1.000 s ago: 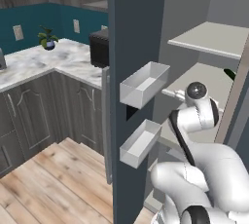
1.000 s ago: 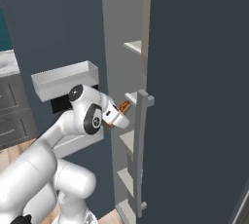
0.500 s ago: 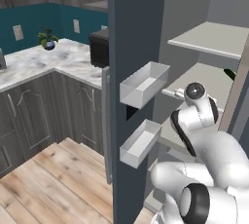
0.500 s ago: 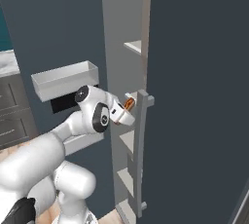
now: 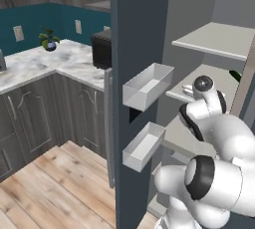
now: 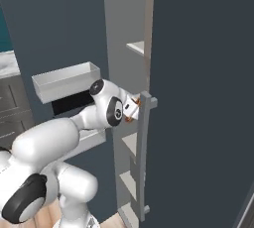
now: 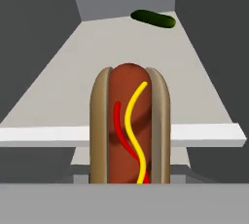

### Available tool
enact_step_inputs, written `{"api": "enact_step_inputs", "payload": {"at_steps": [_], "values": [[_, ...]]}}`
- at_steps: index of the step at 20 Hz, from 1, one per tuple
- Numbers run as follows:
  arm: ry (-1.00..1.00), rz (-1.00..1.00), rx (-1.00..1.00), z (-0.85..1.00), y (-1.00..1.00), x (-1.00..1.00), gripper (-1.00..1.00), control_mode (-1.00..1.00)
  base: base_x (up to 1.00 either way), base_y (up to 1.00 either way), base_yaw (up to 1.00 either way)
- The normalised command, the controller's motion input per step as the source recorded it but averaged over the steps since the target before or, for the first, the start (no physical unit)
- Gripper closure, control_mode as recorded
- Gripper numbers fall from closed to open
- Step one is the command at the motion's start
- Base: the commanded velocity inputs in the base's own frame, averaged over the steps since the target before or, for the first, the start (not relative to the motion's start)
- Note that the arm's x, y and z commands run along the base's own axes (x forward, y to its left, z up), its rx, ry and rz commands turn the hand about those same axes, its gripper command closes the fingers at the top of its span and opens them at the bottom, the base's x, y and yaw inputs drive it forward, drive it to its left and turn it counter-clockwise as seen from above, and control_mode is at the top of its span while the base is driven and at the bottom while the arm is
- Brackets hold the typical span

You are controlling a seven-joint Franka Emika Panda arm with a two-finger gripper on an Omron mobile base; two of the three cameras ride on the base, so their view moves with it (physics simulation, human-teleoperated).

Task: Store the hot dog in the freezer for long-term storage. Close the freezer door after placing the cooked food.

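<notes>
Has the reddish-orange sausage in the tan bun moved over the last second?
Yes. In the right base view the hot dog, shut in the gripper, has gone rightward, up to the silver vertical handle, toward the freezer shelves.

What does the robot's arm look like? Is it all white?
Mostly! The arm is made of smooth, rounded, glossy white segments, like fat tubes joined together. Dark grey to black rings and round caps mark the joints. At its tip, the hand is a small white block. No loose cables show, but small markings can be made out.

One hot dog (image 7: 130, 125) and one pickle (image 7: 153, 18) are showing, with two door bins (image 5: 147, 85) hanging alongside.
</notes>
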Motion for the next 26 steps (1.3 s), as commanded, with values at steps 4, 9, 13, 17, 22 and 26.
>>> {"api": "enact_step_inputs", "payload": {"at_steps": [4, 9, 13, 17, 22, 26], "values": [[0.0, 0.0, 0.0, 0.0, -0.21, 0.36, 1.0, -1.0, 0.0, 0.0, 0.0], [0.0, 0.0, 0.0, 0.0, -0.26, 0.33, 1.0, -1.0, 0.0, 0.0, 0.0], [0.0, 0.0, 0.0, 0.0, -0.29, 0.34, 1.0, -1.0, 0.0, 0.0, 0.0], [0.0, 0.0, 0.0, 0.0, -0.4, 0.24, 1.0, -1.0, 0.0, 0.0, 0.0], [0.0, 0.01, 0.0, 0.0, -0.07, 0.18, 1.0, -1.0, 0.0, 0.0, 0.0], [0.0, 0.01, 0.0, 0.0, -0.02, 0.3, 1.0, -1.0, 0.0, 0.0, 0.0]]}}
